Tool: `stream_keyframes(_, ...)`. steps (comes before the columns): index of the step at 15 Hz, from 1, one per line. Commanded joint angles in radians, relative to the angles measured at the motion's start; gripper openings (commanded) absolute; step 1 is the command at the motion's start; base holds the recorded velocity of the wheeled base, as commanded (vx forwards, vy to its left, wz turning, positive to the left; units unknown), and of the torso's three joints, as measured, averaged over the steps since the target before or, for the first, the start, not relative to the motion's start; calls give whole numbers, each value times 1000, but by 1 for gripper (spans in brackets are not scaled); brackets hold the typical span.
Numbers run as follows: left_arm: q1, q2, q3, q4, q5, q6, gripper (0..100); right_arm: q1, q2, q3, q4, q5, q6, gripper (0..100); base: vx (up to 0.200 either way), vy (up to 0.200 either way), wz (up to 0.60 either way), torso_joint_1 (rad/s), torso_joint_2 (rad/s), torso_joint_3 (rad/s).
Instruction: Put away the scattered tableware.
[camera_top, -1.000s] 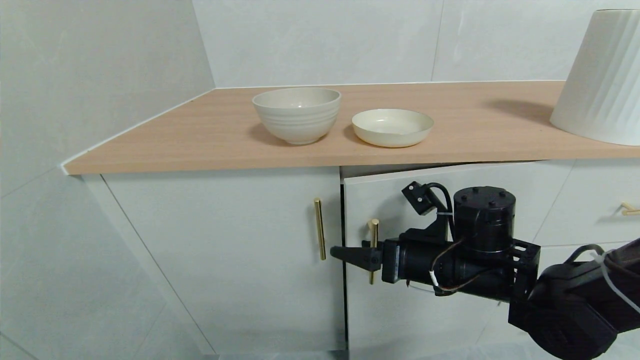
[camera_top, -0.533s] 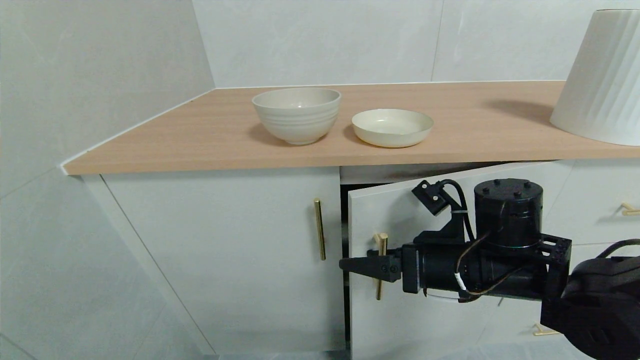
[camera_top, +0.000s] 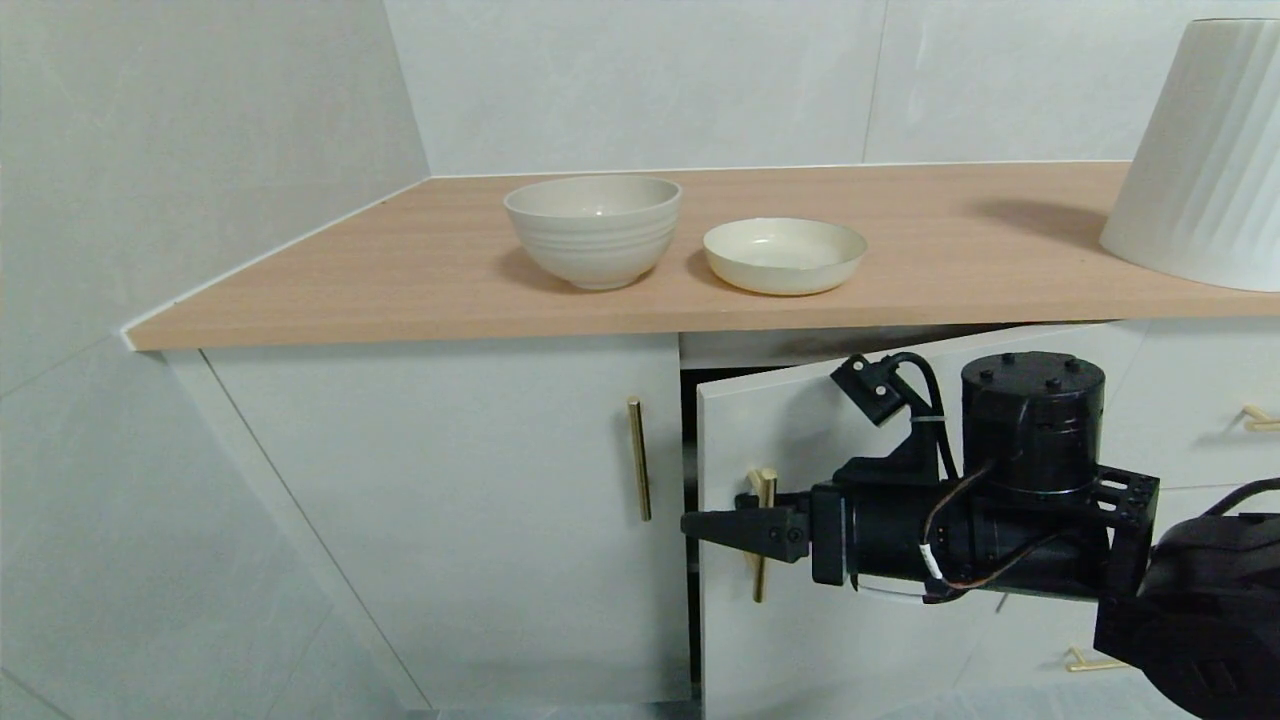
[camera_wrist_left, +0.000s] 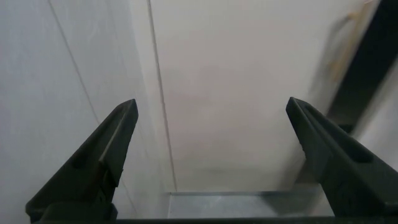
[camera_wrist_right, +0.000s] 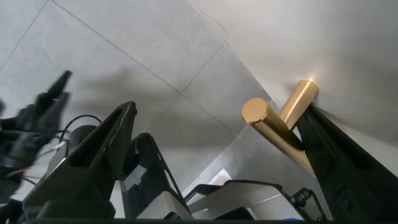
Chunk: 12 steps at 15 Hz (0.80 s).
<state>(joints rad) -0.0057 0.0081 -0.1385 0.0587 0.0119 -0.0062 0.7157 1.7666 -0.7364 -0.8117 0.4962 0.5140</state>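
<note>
Two pieces of tableware are sitting side by side on the countertop: one deep bowl and one shallow dish. Below, the head view is showing the right gripper at the gold handle of the ajar right door. The right wrist view is revealing its fingers spread apart, one lying against that handle, while the left wrist view is showing the left gripper released wide before a pale panel.

The right arm was matte black. Right of the brass handle, the right gripper tapered to wedge-shaped, screw-studded fingers. Farther right of the handle rose a cylindrical housing topped with screws. Up and right of the handle sat a boxy camera, its looped black cable cinched by a white tie. The left gripper had matching black wedges.
</note>
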Motion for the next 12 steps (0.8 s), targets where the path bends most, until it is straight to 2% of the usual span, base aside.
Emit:
stream_keyframes(1,-17,99,-161,79,-55,-3,100,1,-7,2,0,-1,0,100,0,0,0,0,0,0)
stream_keyframes(3,-22,254,-283,101,-152,-3,100,1,-22,3,0,-1,0,100,0,0,0,0,0,0)
stream_keyframes(5,-22,503,-408,98,-323,-1,100,1,-39,3,0,-1,0,100,0,0,0,0,0,0)
stream_keyframes(6,-22,558,-429,96,-356,-1,100,1,-41,3,0,-1,0,100,0,0,0,0,0,0)
stream_keyframes(7,-30,693,-484,96,-414,0,100,1,-39,5,2,-1,-2,100,0,0,0,0,0,0)
stream_keyframes(9,-82,846,-518,82,-486,-8,100,1,-38,5,2,-1,-2,100,0,0,0,0,0,0)
stream_keyframes(11,-169,986,-509,81,-495,-20,100,1,-41,6,2,-1,-2,100,0,0,0,0,0,0)
stream_keyframes(12,-237,1052,-489,79,-495,-64,100,1,-38,6,2,-1,-2,100,0,0,0,0,0,0)
